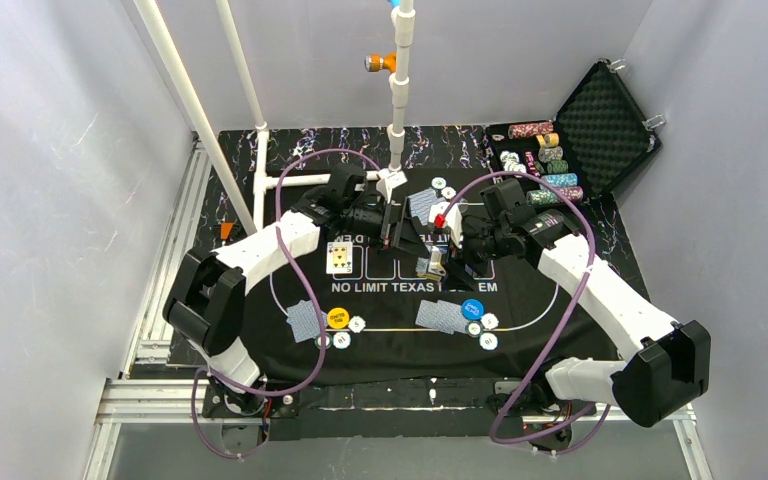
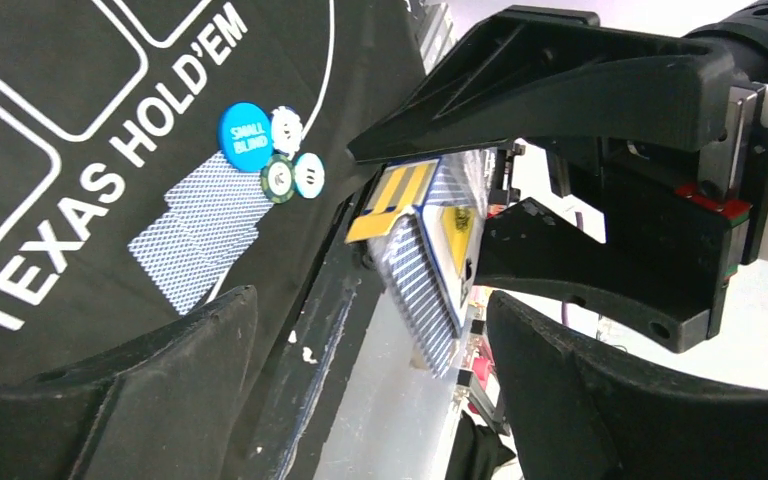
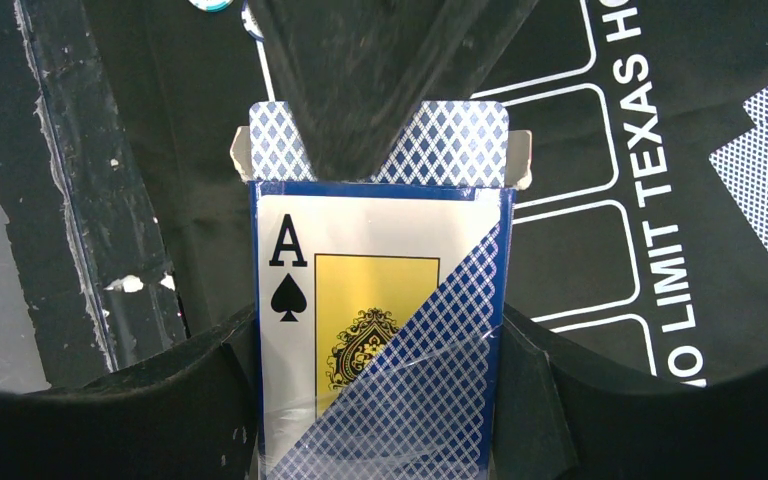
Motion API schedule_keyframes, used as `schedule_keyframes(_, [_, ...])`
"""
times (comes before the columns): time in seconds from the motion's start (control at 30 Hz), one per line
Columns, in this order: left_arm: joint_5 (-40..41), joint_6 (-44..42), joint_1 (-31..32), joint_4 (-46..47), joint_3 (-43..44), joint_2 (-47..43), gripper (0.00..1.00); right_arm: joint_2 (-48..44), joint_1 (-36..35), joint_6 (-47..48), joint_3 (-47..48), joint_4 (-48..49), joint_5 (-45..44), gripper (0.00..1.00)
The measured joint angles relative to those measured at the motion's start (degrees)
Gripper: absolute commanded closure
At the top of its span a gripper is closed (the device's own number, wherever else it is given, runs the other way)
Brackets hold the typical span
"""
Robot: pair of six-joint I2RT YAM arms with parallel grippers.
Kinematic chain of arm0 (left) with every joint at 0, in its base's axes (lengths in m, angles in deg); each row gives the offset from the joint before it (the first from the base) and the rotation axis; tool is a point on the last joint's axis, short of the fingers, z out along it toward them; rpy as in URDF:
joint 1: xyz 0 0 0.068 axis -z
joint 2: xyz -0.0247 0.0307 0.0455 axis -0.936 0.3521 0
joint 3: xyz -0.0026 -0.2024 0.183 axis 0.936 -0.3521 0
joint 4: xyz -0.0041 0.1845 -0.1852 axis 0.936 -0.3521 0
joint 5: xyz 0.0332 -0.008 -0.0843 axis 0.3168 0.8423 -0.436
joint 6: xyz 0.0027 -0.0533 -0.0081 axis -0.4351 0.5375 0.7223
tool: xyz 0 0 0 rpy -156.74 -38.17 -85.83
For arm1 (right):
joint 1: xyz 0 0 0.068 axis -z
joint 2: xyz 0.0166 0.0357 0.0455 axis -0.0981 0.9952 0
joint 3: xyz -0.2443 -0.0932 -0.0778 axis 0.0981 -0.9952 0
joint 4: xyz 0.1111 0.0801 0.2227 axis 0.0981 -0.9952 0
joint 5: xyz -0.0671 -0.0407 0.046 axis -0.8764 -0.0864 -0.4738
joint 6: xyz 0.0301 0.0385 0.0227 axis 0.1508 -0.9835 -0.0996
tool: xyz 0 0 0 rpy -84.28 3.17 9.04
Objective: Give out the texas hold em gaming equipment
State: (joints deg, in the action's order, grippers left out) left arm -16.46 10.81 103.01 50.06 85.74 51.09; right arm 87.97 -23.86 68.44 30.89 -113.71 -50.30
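Observation:
My right gripper point(image 3: 378, 330) is shut on the sides of a blue card box point(image 3: 380, 340) printed with an ace of spades, its top flap open and blue-backed cards point(image 3: 460, 145) showing at the mouth. One finger point(image 3: 360, 70) of my left gripper crosses in front of that mouth. The left gripper point(image 2: 370, 300) is open with nothing between its fingers, just short of the box point(image 2: 430, 260). Both grippers point(image 1: 392, 232) point(image 1: 438, 262) meet over the mat's centre. On the mat lie a face-up card point(image 1: 339, 257), face-down cards point(image 1: 307, 320) point(image 1: 442, 316), a yellow button point(image 1: 338, 318), a blue button point(image 1: 472, 308) and white chips point(image 1: 357, 324) point(image 1: 488, 341).
The black foam-lined case point(image 1: 605, 125) stands open at the back right with stacks of chips point(image 1: 550, 160) inside it. A white pole point(image 1: 400, 90) rises behind the mat, and more face-down cards point(image 1: 422, 205) and chips point(image 1: 439, 184) lie near it. The black mat point(image 1: 400, 345) covers the table's middle.

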Motion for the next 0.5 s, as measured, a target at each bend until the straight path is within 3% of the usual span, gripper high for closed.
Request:
schedule_keyframes(0.2, [-1.33,1.95,1.86,1.29,-0.02,0.9,0.39,-0.07,-0.28,0.9,0.0,-0.17,-0.02,0.99])
schedule_keyframes(0.5, [-2.97,1.57,1.33,0.0,-1.16,1.25,0.51,-0.61,-0.31,1.11,0.0,-1.81,-0.37,0.99])
